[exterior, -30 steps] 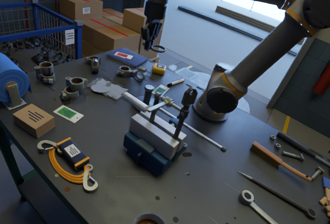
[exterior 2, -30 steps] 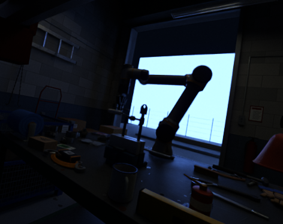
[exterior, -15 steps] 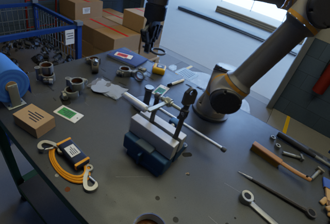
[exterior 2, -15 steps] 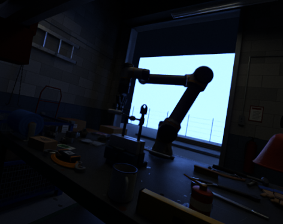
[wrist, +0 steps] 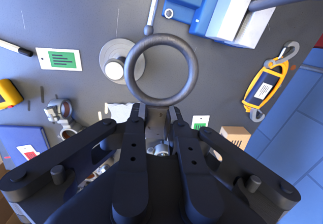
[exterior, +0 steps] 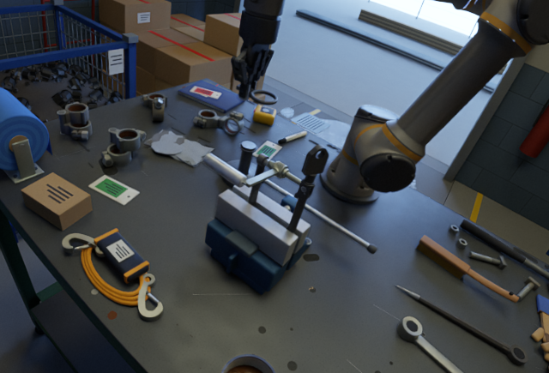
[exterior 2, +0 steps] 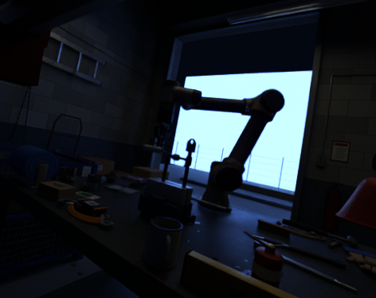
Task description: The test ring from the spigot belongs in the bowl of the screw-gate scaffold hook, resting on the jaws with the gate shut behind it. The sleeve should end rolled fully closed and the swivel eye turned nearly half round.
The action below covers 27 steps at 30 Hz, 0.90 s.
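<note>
My gripper [exterior: 246, 91] [wrist: 156, 109] hangs high above the far side of the bench, well behind the vice. The dark steel test ring [exterior: 263, 96] [wrist: 161, 70] juts out level from its fingertips. Below, the spigot [exterior: 247, 155] [wrist: 114, 69] stands bare on its round base, just behind the vice. The scaffold hook [exterior: 270, 168] is clamped upright in the blue vice [exterior: 255, 237], with its dark swivel eye [exterior: 315, 159] on top at the right and its pale sleeve [exterior: 225, 168] reaching left. In the second side camera all this is only silhouette. The gripper is closed and holds the ring by its rim.
Behind the bench stand stacked cardboard boxes [exterior: 177, 45] and a blue mesh cage [exterior: 66, 50]. Scaffold couplers [exterior: 126, 138], tags, a yellow tape [exterior: 264, 114] and a marker [exterior: 292, 137] lie under the arm. The vice handle [exterior: 328, 223] sticks out right. A lanyard [exterior: 115, 271] lies front left.
</note>
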Each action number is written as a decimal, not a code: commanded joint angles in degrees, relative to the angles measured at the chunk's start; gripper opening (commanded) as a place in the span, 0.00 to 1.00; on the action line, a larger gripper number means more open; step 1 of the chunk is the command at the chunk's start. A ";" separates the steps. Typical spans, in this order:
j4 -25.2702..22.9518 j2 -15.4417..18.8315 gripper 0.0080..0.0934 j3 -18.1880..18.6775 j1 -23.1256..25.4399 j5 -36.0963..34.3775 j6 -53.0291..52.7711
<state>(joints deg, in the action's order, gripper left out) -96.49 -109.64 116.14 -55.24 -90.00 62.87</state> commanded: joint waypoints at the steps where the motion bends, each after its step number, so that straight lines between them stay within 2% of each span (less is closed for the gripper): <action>1: -0.11 0.19 0.00 -0.17 0.71 0.00 -0.90; 16: -1.51 4.50 0.00 -3.09 12.32 0.00 -16.03; 27: -2.37 7.87 0.00 -5.60 18.79 0.00 -24.67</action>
<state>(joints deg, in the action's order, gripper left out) -98.83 -101.70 110.54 -36.35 -90.00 38.11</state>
